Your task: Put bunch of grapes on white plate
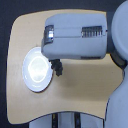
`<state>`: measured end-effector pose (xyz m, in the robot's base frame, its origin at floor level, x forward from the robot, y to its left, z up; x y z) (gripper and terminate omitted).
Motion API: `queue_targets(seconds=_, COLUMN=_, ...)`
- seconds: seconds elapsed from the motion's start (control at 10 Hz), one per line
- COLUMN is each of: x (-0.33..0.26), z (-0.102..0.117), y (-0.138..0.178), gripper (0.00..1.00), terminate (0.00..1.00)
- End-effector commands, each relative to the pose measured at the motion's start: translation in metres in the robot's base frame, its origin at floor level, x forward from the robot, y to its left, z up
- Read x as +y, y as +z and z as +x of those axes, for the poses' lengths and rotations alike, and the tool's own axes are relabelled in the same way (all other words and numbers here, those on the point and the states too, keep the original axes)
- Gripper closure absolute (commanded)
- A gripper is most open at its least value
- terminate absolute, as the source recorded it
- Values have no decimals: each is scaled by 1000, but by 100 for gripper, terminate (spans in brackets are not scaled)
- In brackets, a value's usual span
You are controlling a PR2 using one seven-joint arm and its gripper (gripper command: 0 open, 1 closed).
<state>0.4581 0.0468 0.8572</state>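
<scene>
A PR2 arm reaches across a pale wooden surface [80,80] toward the white plate [36,70], seen from above in the exterior view. The arm's boxy grey forearm [75,35] covers much of the middle of the surface, and its small dark claw [57,66] hangs just beside the plate's rim on the exterior view's right. Whether the claw is spread or pressed together cannot be told at this blur, nor whether it is pinching anything.

The bunch of grapes cannot be picked out for certain. The dark mass at the claw may include it, or it may lie hidden beneath the forearm. The plate's shallow centre looks bare, so the grapes seem not yet delivered.

The plate is round and glossy, with a raised rim that catches the light. The surface is smooth, light tan, with rounded corners against a dark floor. The arm's casing is matt grey plastic with a ribbed vent.

The risk from here appears to lie at the rim. A release made this far out could drop fruit on the edge and let it roll onto the wood. A low claw could also nudge the slick plate sideways.
</scene>
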Motion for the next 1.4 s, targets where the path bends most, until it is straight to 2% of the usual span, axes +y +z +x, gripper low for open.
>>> queue_targets(seconds=0.0, x=60, z=-10, y=-39, gripper=100, terminate=0)
queue_targets(seconds=0.4, x=92, z=-3, y=-71, gripper=100, terminate=0)
queue_targets(seconds=0.9, x=96, z=4, y=-95, gripper=100, terminate=0)
queue_targets(seconds=1.3, x=108, z=-14, y=-109, gripper=100, terminate=0)
